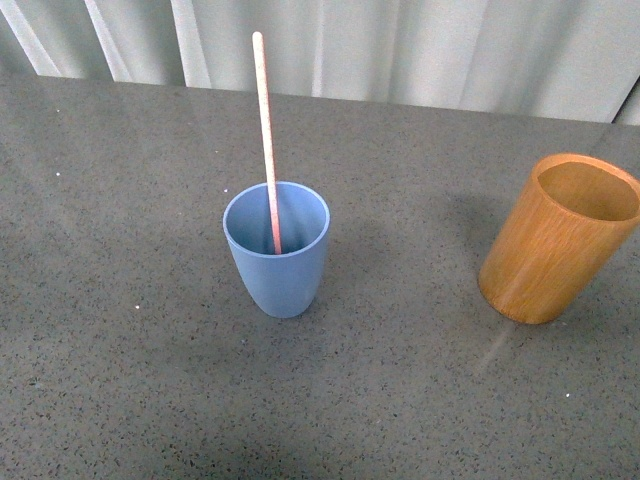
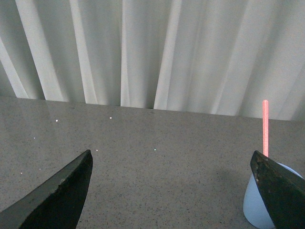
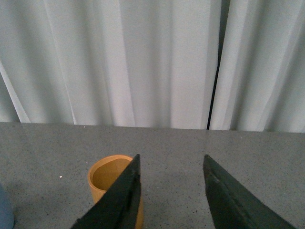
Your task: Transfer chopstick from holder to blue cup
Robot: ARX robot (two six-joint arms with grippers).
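The blue cup (image 1: 277,250) stands upright mid-table with the pinkish chopstick (image 1: 266,130) leaning inside it, its top tilted toward the curtain. The orange-brown wooden holder (image 1: 558,238) stands at the right, empty inside as far as I can see. Neither arm shows in the front view. My left gripper (image 2: 171,160) is open with only table between its dark fingers; the blue cup (image 2: 255,205) and chopstick (image 2: 265,126) sit partly behind one finger. My right gripper (image 3: 171,162) is open, empty, with the holder (image 3: 107,179) beside and partly behind one finger.
The grey speckled table (image 1: 120,330) runs back to a white pleated curtain (image 1: 400,45). A sliver of the blue cup (image 3: 5,212) shows at the edge of the right wrist view.
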